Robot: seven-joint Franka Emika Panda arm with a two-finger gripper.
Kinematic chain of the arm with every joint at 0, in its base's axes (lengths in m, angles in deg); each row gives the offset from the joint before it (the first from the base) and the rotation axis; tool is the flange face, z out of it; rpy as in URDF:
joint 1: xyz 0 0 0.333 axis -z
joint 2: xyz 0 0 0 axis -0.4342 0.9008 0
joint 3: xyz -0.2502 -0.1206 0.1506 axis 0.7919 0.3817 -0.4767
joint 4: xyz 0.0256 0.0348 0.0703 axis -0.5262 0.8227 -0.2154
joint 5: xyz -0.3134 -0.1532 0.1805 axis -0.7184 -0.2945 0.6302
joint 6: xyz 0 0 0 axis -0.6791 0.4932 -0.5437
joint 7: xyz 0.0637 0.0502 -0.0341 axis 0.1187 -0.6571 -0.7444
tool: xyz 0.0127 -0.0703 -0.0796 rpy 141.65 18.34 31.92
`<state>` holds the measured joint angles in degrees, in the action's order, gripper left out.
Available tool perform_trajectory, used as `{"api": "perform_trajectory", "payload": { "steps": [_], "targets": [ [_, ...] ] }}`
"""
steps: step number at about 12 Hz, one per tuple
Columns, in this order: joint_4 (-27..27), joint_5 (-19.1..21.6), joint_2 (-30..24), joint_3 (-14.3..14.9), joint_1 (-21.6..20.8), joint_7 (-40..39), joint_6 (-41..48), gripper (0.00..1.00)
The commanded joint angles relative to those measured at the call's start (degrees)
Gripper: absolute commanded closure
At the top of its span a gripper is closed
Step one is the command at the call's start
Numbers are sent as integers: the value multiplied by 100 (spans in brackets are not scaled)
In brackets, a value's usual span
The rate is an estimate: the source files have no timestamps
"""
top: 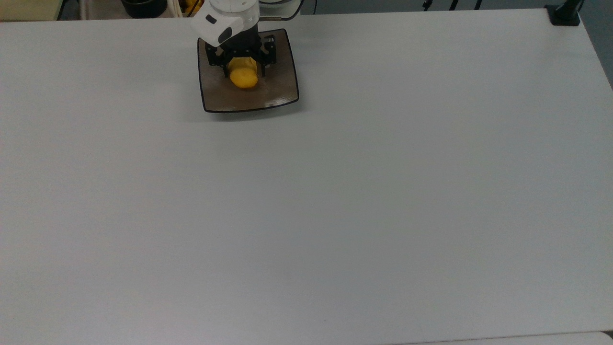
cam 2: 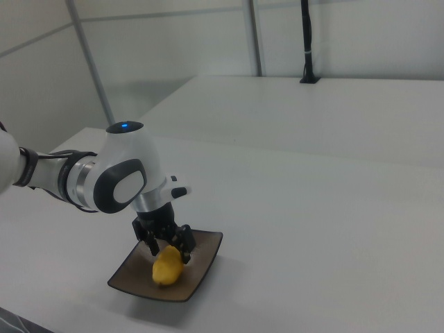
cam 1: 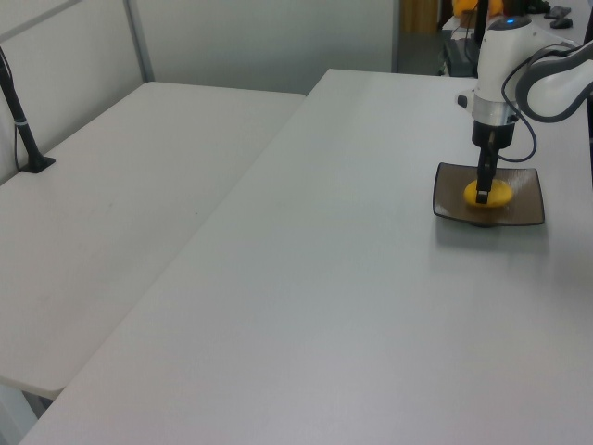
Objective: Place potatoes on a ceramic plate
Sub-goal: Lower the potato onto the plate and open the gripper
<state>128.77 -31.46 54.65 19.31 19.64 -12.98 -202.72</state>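
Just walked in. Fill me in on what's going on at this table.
A robot arm is setting a yellow potato onto a square brown plate near one edge of a big white table. The gripper is low over the plate with its fingers around the potato, which looks to be resting on the plate or just about touching it. The potato is being let go now, so pulling away is what remains.
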Motion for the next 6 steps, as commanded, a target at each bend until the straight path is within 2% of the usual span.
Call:
{"api": "perform_trajectory", "payload": {
  "steps": [1,4,6],
  "targets": [
    [-43,13,-112,23,3,-56,-51,0],
    [-954,4,-147,-38,-128,469,737,0],
    [-2164,4,-77,-47,-277,822,1797,0]
  ]
}}
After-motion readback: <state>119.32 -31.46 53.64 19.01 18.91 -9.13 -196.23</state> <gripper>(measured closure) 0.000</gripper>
